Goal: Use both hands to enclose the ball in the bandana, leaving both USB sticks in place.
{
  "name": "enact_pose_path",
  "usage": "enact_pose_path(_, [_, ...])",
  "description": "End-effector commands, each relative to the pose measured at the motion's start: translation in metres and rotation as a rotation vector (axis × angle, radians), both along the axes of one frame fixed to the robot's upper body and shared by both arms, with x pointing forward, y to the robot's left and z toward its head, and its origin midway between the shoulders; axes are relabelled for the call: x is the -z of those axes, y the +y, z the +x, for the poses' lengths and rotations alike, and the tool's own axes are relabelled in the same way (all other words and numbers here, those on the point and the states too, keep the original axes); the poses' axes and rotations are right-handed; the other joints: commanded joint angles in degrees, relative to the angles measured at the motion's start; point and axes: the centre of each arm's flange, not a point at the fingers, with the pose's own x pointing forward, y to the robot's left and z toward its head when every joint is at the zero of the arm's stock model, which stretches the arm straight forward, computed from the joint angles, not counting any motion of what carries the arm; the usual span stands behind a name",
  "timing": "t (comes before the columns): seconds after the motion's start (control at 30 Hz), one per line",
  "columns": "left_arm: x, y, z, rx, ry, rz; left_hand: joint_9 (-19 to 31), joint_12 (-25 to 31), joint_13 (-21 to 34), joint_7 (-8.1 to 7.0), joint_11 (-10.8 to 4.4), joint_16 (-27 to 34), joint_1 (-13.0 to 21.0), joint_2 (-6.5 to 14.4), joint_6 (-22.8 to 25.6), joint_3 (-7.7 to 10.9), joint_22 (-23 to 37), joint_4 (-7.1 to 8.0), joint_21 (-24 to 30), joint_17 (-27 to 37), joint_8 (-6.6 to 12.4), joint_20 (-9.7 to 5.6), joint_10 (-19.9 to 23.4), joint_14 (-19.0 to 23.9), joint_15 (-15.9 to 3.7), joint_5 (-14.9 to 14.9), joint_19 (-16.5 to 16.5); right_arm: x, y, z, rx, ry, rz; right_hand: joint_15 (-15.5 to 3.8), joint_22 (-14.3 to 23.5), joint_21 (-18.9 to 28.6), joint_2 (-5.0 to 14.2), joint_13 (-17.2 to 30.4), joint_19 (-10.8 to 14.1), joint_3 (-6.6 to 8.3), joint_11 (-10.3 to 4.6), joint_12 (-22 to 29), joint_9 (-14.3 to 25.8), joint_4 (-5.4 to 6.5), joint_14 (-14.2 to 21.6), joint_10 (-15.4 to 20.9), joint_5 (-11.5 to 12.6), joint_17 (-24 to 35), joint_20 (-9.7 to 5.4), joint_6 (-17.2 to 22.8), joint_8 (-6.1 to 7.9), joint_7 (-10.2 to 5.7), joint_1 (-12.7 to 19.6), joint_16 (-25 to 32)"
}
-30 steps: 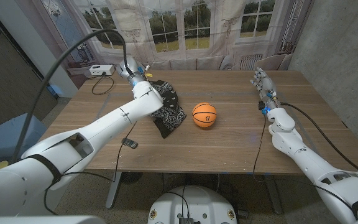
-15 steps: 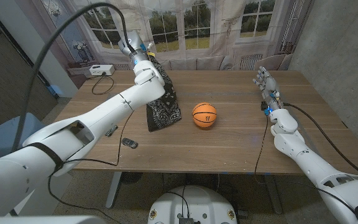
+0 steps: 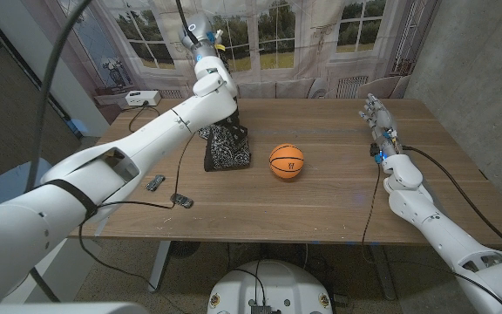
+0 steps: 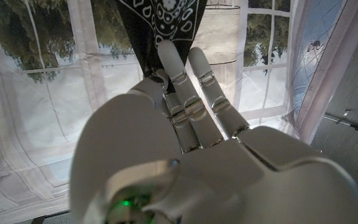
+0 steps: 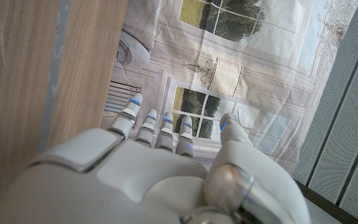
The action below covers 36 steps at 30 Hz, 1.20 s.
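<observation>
An orange ball (image 3: 287,162) sits on the wooden table (image 3: 338,201) near its middle. My left hand (image 3: 213,90) is raised above the table's back left and grips the top of the black patterned bandana (image 3: 227,148). The cloth hangs down from it with its lower end on the wood, left of the ball. In the left wrist view the fingers (image 4: 180,74) clamp the bandana (image 4: 166,15). Two dark USB sticks (image 3: 155,182) (image 3: 180,201) lie near the front left edge. My right hand (image 3: 375,118) stands far right with nothing in it, fingers apart (image 5: 154,162).
A small white device (image 3: 142,98) with a black cable (image 3: 138,119) sits at the back left corner. Curtained windows run behind the table. A strip of the wooden tabletop (image 5: 30,62) borders the right wrist view beside my right hand.
My left hand has risen and moved back, lifting the bandana from a heap into a hanging drape. One USB stick has come into sight from under the arm. The ball has stayed put.
</observation>
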Motion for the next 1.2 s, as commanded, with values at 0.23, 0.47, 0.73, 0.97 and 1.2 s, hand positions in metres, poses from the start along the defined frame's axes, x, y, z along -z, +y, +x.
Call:
enact_pose_path(0.23, [-0.082,-0.075,0.009,0.124,0.015,0.143,0.3,10.5,26.2,-0.17,-1.24,-0.5,-0.4,0.3,-0.2,0.41,-0.2,0.37,1.4,0.8,0.54,-0.84,0.3,-0.6,-1.24,0.0,-0.8,0.014,-0.005,-0.011,0.003,-0.009,0.023,0.06,0.2,0.4,-0.15,0.1,0.6,0.46,-0.05,0.4,0.1,-0.19,0.8,1.1,0.2,0.1,0.07,0.9,0.29,0.15,1.0,0.2])
enact_pose_path(0.47, [-0.108,-0.109,0.012,0.146,0.002,0.204,0.2,10.6,26.9,-0.16,-1.34,-0.8,-0.6,0.3,-0.1,0.56,-0.4,0.40,2.2,1.2,0.53,-0.84,0.4,-0.7,-1.25,0.0,-1.2,0.022,-0.008,-0.017,0.008,-0.007,0.037,0.08,0.3,0.4,-0.21,0.1,0.6,0.53,0.05,0.4,0.1,-0.23,0.9,1.2,0.1,0.1,0.05,1.1,0.22,0.25,1.2,0.2])
enact_pose_path(0.73, [-0.133,-0.139,0.007,0.248,-0.025,0.226,0.3,10.3,27.3,-0.08,-1.14,-1.1,-0.7,0.2,-0.3,0.76,-0.7,0.39,3.0,1.7,0.57,-0.89,0.3,-0.6,-1.25,0.0,-1.5,0.026,-0.009,-0.022,0.016,-0.016,0.045,0.06,0.3,0.4,-0.29,0.1,0.7,0.56,0.17,0.4,0.1,-0.24,1.0,1.3,0.0,0.1,-0.02,1.2,0.15,0.22,1.4,0.2])
enact_pose_path(0.97, [-0.144,-0.162,0.001,0.410,-0.013,0.241,0.4,10.1,27.4,-0.17,-1.38,-1.3,-0.8,0.2,-0.4,0.89,-1.0,0.38,3.6,2.0,0.58,-0.96,0.5,-0.6,-1.25,0.0,-1.8,0.025,-0.007,-0.022,0.016,-0.016,0.043,0.13,0.3,0.4,-0.34,0.1,0.8,0.57,0.22,0.4,0.1,-0.22,1.1,1.3,0.0,0.1,-0.02,1.2,0.05,0.28,1.5,0.2])
enact_pose_path(1.2, [-0.151,-0.186,-0.012,0.664,0.075,0.322,0.6,10.0,27.7,-0.24,-1.53,-1.6,-1.0,0.1,-0.6,1.02,-1.2,0.41,4.1,2.3,0.60,-0.91,0.4,-0.8,-1.22,0.1,-2.1,0.024,-0.008,-0.024,0.032,-0.014,0.052,-0.08,0.3,0.6,0.06,0.1,1.2,0.86,-0.06,0.3,0.1,-0.17,1.4,1.6,0.0,0.2,-0.28,1.3,-0.07,0.17,2.0,0.3])
